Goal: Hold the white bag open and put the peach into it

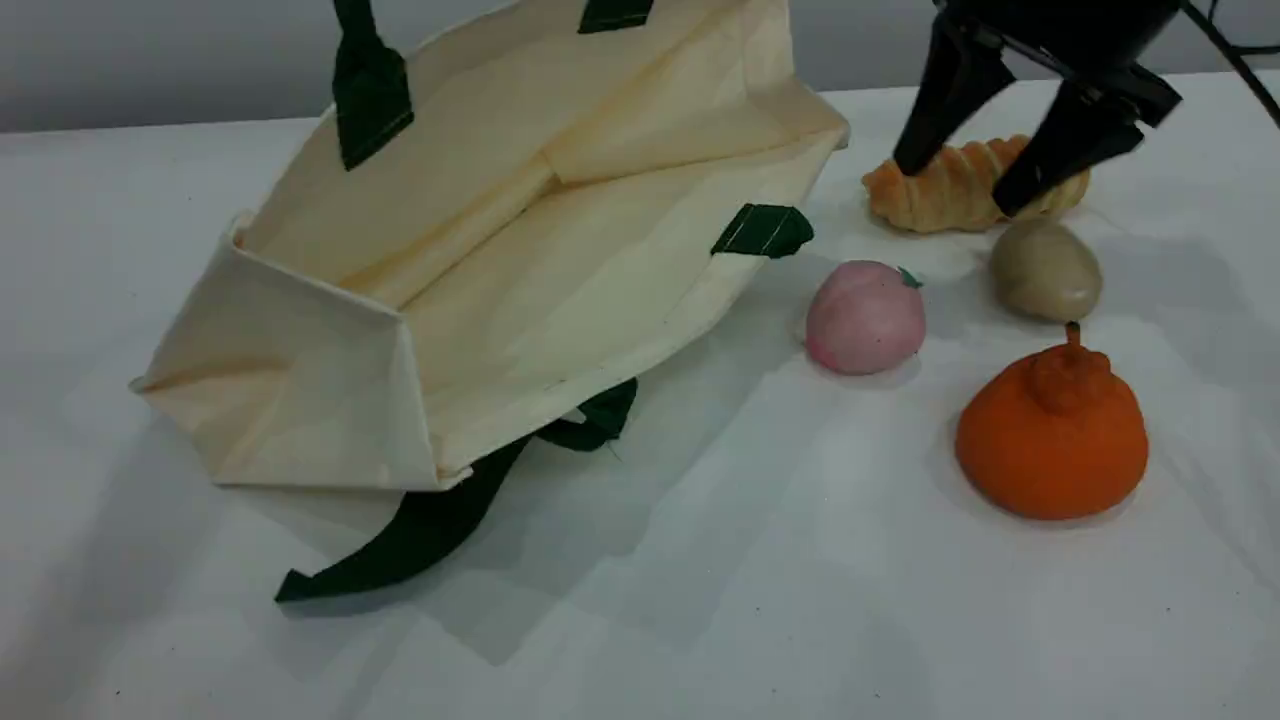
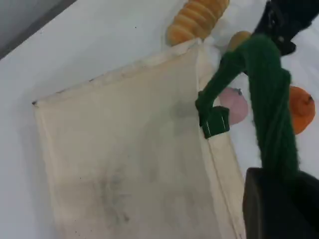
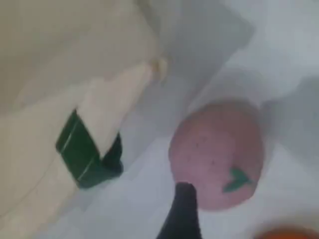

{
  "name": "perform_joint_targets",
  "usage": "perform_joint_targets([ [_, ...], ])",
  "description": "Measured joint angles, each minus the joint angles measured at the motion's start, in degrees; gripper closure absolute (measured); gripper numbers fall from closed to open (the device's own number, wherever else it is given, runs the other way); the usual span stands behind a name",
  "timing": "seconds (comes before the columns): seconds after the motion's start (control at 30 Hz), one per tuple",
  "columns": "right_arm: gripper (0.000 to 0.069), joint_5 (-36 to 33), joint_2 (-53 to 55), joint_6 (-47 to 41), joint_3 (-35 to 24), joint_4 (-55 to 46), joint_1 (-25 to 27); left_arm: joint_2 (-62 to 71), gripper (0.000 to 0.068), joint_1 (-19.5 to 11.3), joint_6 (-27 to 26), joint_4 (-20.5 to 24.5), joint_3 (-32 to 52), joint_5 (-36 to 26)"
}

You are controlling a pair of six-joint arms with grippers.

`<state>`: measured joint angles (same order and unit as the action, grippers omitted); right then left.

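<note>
The large cream canvas tote bag (image 1: 560, 270) lies on its side on the left half of the white cloth-covered table (image 1: 700, 620), its mouth gaping toward the right and the near side. One dark green strap handle (image 1: 372, 95) rises taut from the bag's upper rim and leaves the scene view at the top. In the left wrist view that handle (image 2: 271, 99) runs straight down into the left gripper (image 2: 279, 199), whose fingers are pinched on it, so the bag's upper side is held up. The other green strap (image 1: 430, 530) lies slack on the table under the bag's near edge.

The small round pale-pink peach (image 1: 865, 318), with a tiny green leaf, rests on the table just right of the bag's mouth, not touching it. The right gripper (image 1: 960, 185) hangs beyond and above the peach, its black fingers spread wide and holding nothing, in front of a ridged golden croissant (image 1: 935, 205). A beige potato (image 1: 1045, 270) sits right of the peach. A knobbed orange fruit (image 1: 1050, 435) lies nearer, further right.
</note>
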<state>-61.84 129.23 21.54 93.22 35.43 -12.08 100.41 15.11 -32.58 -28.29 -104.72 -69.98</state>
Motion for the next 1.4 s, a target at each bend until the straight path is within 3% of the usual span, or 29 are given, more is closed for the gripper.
perform_joint_targets([
  [0.3,0.0102,-8.09,-0.05,-1.35,-0.25,2.53,0.00,-0.02,0.0580,0.00,0.00,-0.05,0.00,0.00],
  [0.73,0.0102,-8.14,-0.05,-1.29,-0.31,-0.07,-6.41,-0.06,0.0580,0.00,0.05,-0.15,0.00,0.00],
  [1.4,0.0102,3.93,4.05,2.63,-0.25,0.74,-6.29,-0.19,0.0580,0.00,0.10,-0.15,0.00,0.00],
])
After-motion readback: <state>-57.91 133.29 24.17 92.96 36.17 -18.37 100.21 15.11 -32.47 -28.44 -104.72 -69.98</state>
